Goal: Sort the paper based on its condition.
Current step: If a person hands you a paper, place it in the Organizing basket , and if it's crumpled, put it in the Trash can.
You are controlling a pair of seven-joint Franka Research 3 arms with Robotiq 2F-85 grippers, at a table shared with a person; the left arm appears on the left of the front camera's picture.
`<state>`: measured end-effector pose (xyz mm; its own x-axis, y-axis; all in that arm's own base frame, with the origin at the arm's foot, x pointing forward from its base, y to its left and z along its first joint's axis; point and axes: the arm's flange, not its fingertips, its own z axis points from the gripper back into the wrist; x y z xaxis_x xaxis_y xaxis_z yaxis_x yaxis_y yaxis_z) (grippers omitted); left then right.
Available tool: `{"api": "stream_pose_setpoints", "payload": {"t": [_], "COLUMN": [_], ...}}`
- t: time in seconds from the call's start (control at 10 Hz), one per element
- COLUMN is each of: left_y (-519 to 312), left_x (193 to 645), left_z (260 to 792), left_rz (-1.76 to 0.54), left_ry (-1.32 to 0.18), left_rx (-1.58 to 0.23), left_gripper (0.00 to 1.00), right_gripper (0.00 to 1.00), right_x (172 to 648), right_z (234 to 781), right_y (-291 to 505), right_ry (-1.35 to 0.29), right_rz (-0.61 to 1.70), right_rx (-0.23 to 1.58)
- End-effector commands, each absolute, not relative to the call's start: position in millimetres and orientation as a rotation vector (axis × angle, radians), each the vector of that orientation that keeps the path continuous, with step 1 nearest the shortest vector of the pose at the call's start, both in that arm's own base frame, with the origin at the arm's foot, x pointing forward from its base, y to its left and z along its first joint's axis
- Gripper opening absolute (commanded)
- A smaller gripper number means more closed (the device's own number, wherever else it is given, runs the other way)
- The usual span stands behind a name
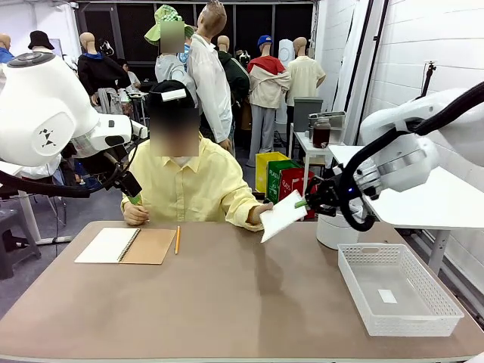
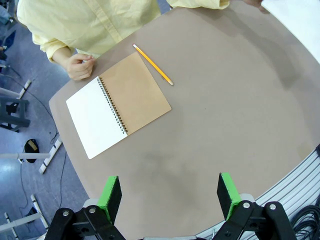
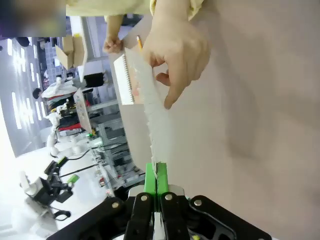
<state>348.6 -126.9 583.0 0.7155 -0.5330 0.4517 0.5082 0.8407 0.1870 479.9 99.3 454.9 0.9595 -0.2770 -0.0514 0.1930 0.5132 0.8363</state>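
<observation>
Right gripper fingers pinch one edge of the flat paper mid-air over the worktop, the person's hand holds the other, left gripper fingers spread: don't tug until it's released, then probably carry it level to the basket.

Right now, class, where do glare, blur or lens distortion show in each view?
Front view: even light, soft shadow on the table. Left wrist view: wide-angle curves the table's edge. Right wrist view: glare whitens the room at left; the paper looks soft.
</observation>
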Motion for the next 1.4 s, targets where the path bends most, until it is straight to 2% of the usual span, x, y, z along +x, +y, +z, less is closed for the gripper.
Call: {"api": "stream_pose_setpoints", "payload": {"t": [0.0,0.6,0.9,1.3], "left_y": [-126,-126,-126,-126], "left_x": [348,348,348,348], "left_z": [583,583,583,583], "left_rz": [-0.580,-0.580,-0.580,-0.580], "left_ry": [-0.521,-0.521,-0.521,-0.521], "left_rx": [0.049,0.049,0.049,0.049], "left_gripper": [1.00,1.00,1.00,1.00], "right_gripper": [0.00,0.00,0.00,0.00], "right_x": [475,446,434,435], "right_z": [470,485,460,417], "right_y": [74,-22,-57,-63], "right_ry": [-0.148,-0.216,-0.212,-0.199], "right_rz": [-0.201,-0.024,0.020,0.060], "right_rx": [0.890,0.623,0.538,0.493]}}
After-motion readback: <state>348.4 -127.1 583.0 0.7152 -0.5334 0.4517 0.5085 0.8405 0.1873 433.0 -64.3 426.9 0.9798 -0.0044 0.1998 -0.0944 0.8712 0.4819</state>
